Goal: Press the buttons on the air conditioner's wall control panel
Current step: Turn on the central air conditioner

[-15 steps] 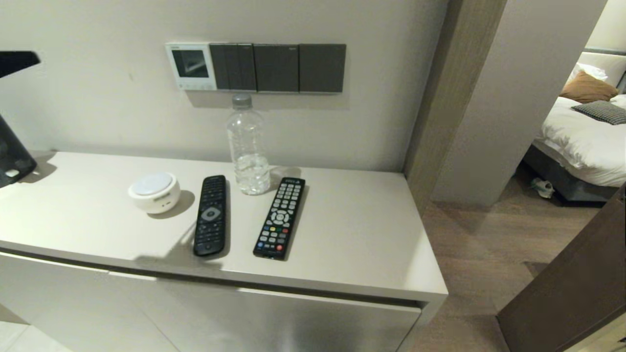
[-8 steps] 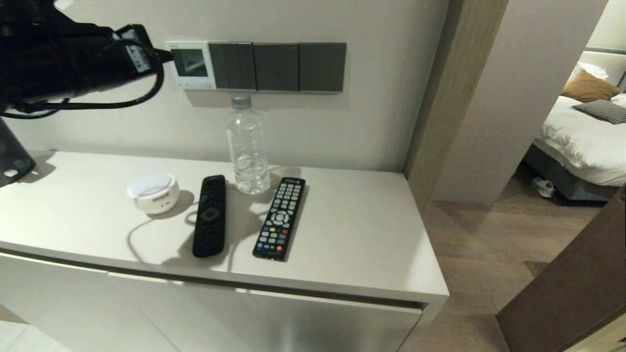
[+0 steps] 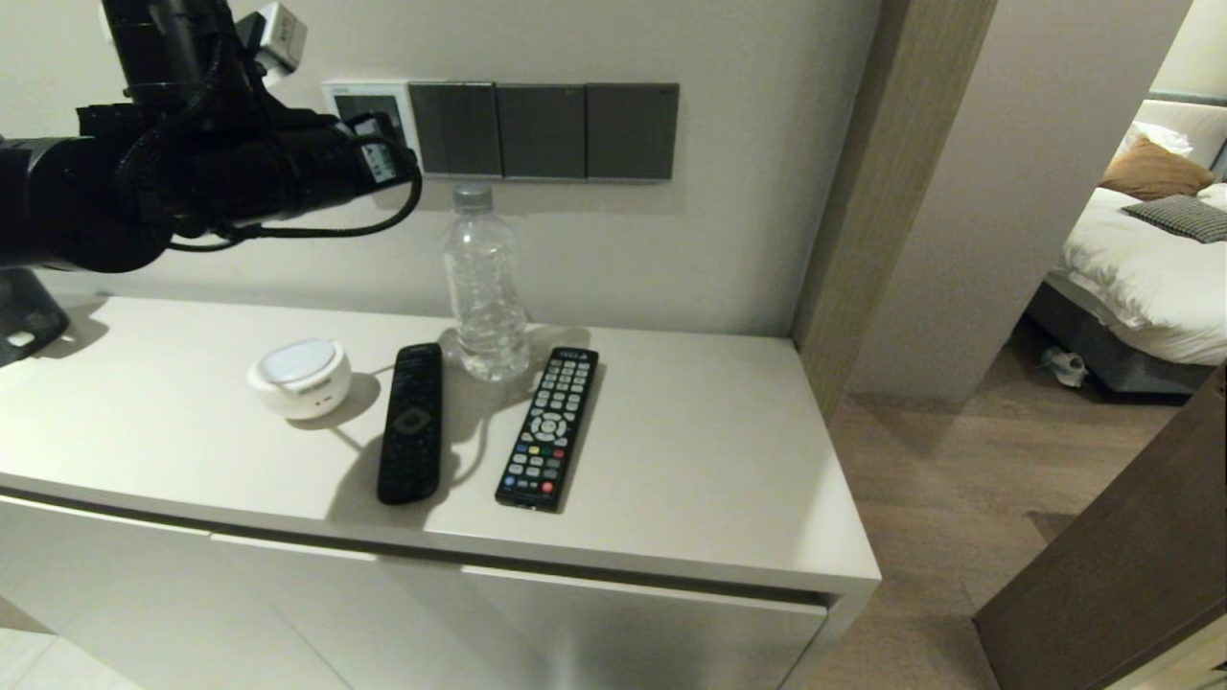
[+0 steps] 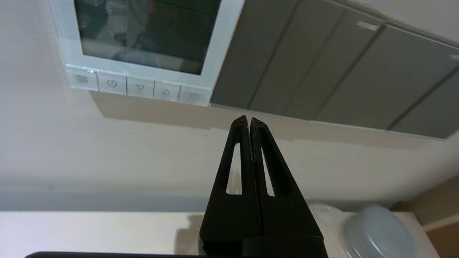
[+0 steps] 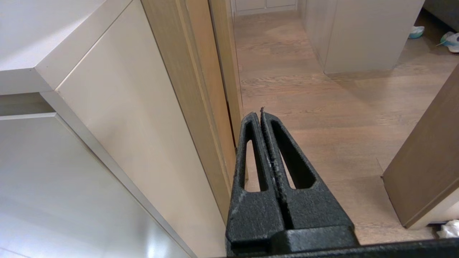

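Note:
The air conditioner's wall control panel point(image 3: 369, 99) is a white square with a dark screen on the wall; my left arm point(image 3: 192, 172) covers its lower part in the head view. In the left wrist view the panel point(image 4: 143, 32) is close, with the buttons point(image 4: 140, 87) in a row under the screen. My left gripper point(image 4: 248, 120) is shut and empty. Its tip sits just below the panel's lower corner beside the grey switches, apart from the buttons. My right gripper point(image 5: 261, 114) is shut and empty, low beside the cabinet over the wooden floor.
Dark grey switch plates point(image 3: 542, 131) adjoin the panel. On the cabinet top point(image 3: 719, 460) stand a water bottle point(image 3: 486, 287), two remotes point(image 3: 411, 426) point(image 3: 547, 428) and a white round device point(image 3: 300, 376). A black object point(image 3: 24, 321) sits at far left.
My left arm has come in from the left and moved right and down across the panel, now covering its lower part. Its shadow has shifted over the remotes.

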{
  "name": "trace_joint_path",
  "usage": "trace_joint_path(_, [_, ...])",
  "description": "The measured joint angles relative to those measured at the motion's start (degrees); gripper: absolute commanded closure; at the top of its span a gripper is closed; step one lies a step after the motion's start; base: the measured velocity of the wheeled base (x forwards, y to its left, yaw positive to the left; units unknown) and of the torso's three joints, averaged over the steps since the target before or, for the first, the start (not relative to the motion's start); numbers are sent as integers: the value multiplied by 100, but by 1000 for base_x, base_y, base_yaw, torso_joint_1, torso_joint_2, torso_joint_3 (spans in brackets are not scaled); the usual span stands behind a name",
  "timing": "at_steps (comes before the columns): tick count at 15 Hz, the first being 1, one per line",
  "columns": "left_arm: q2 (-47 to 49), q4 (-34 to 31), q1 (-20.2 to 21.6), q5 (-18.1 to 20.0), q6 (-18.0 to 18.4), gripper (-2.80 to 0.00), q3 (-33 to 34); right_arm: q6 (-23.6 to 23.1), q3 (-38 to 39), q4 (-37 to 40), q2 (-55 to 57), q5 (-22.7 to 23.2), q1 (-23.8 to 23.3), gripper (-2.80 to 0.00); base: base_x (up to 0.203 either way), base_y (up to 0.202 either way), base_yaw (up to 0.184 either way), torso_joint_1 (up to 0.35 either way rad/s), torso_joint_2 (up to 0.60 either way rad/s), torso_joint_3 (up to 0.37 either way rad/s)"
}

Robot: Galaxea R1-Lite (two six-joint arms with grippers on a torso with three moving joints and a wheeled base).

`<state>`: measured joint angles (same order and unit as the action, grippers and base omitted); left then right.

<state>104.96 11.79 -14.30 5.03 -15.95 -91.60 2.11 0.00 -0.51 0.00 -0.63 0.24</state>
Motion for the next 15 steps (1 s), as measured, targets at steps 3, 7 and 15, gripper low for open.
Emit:
trace_joint_path(3, [266, -12, 0, -50, -18, 0, -263, 0, 0, 0, 0, 1, 0, 0, 0, 0, 0, 0, 0, 0])
trace_joint_path(7, [446, -20, 5, -71, -9, 0, -379, -2, 0, 0, 0, 1, 0, 0, 0, 0, 0, 0, 0, 0])
trace_joint_path(15, [509, -5, 80, -93, -3, 0, -366, -2, 0, 0, 0, 1, -1, 0, 0, 0, 0, 0, 0, 0])
